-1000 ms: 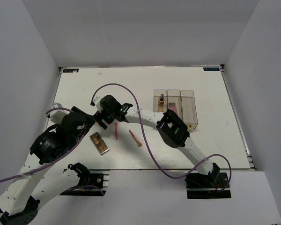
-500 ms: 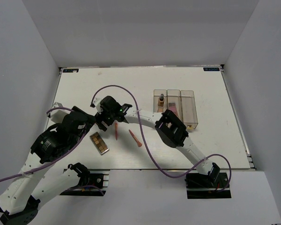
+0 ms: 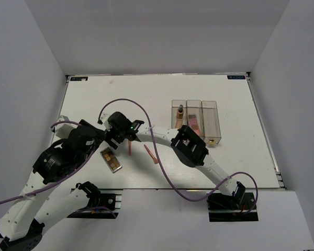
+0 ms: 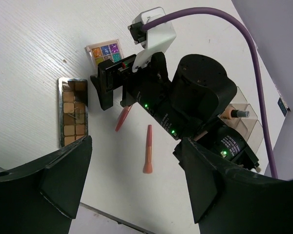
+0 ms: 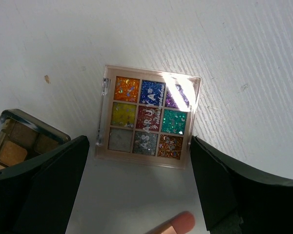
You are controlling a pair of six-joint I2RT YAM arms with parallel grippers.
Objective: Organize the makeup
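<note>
Top external view: white bench (image 3: 146,94) boxed by pale walls (image 3: 157,36). Toward its left edge the glitter palette (image 5: 149,117), lettered roughly "ARUYA", lies between the spread fingers (image 5: 39,190) of the right gripper (image 5: 139,146); the left gripper (image 4: 134,146) gapes empty.

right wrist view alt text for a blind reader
A square clear-cased glitter eyeshadow palette with nine coloured pans lies on the white table, framed by the right gripper, whose dark jaws stand open either side. The corner of a brown rectangular palette shows at left, the tip of a salmon-pink stick at the bottom.
</note>
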